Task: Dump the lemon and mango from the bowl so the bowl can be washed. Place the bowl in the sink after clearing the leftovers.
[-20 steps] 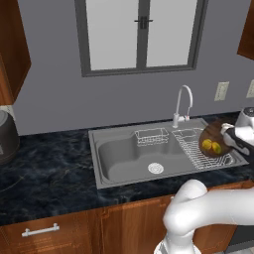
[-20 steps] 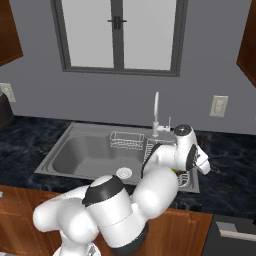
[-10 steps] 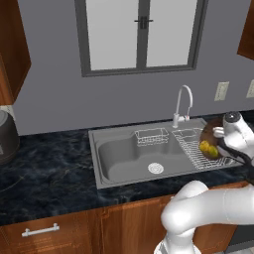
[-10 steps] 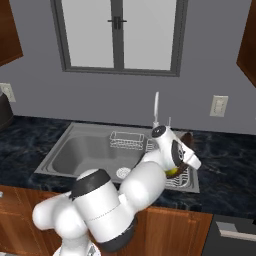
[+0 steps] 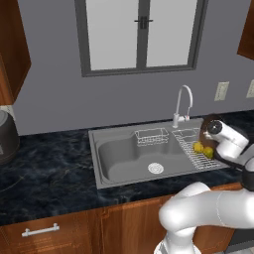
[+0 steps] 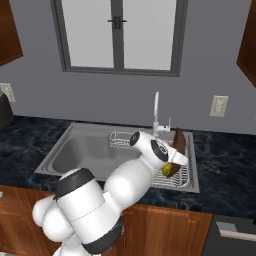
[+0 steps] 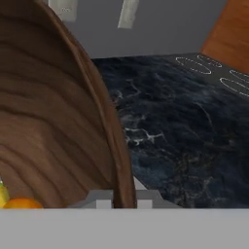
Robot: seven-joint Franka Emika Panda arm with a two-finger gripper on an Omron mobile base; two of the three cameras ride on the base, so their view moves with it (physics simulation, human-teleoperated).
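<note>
bowl [image 7: 53, 121]: dark brown wood, tipped up on edge over the ribbed rack side of the sink, right of the faucet. in the right base view it stands nearly upright [image 6: 179, 142] just behind the arm's wrist.
gripper [image 7: 123, 200]: fingers pinched shut on the bowl's rim, which runs right between the tips in the hand view. so it's holding the bowl.
fruit: two yellow pieces [image 5: 203, 149] are at the bowl's low edge over the rack, just left of the wrist, touching each other. can't tell which is the lemon and which the mango. in the hand view a bit of yellow and orange [image 7: 17, 202] shows at the low end of the bowl's inside.
sink [image 5: 126, 158]: grey metal, deep basin with a round drain, basin itself has nothing in it.
wire basket [image 5: 152, 136]: small, at the back edge of the basin.
faucet [image 5: 182, 104]: curved chrome, behind the rack, near the bowl.
in the way: the arm's own wrist [image 5: 225, 140] covers most of the bowl from the left base view.
around: dark marbled counter [image 5: 44, 173], window [image 5: 141, 32] above, wall outlet [image 6: 218, 106] right of the faucet, a dark appliance [image 5: 7, 136] at the far left edge.
</note>
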